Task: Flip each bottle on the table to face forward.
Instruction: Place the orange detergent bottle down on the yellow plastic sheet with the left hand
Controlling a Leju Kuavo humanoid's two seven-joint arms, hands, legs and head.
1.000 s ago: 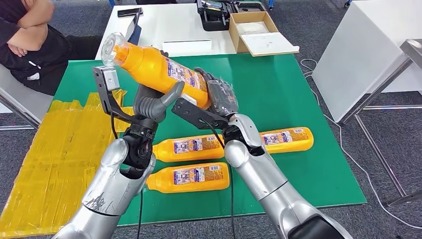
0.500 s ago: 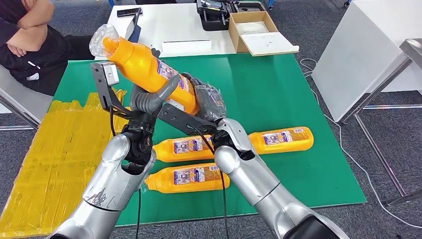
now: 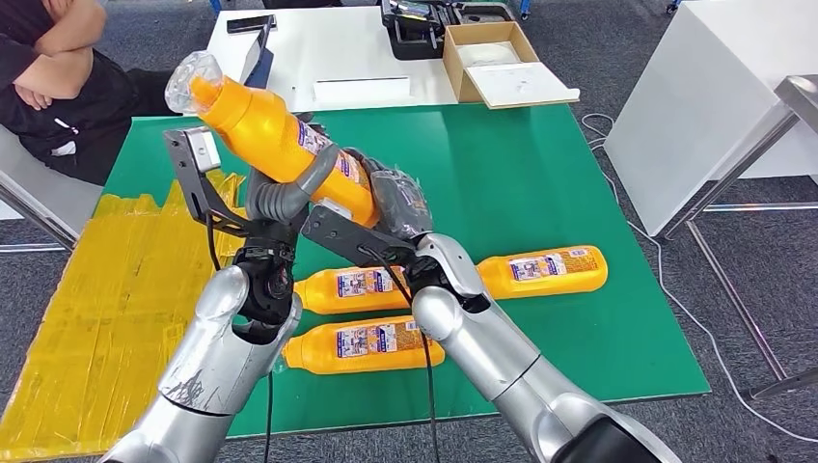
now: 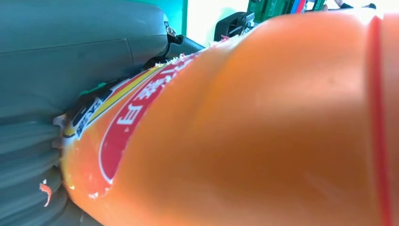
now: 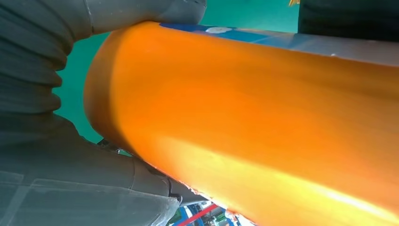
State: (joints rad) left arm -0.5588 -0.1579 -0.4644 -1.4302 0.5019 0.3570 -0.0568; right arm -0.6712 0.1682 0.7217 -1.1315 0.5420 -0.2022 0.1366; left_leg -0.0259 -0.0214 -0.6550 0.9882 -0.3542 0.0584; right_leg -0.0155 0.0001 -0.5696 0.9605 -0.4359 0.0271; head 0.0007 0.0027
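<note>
An orange bottle with a clear cap is held tilted above the green mat, cap up and toward the far left. My left hand grips its middle, thumb across the label. My right hand holds its base end. Close up, the same orange bottle lies against my left hand, and the orange bottle lies against my right hand. Three more orange bottles lie on their sides on the mat: one under my arms, one nearer me, one to the right.
Yellow sheeting covers the mat's left side. A person sits at the far left. Behind the mat stands a white table with a cardboard box and a black case. A white table is at right.
Both hands have carried the raised bottle to the left and tilted it more steeply, cap end higher. The three bottles on the mat have not moved.
</note>
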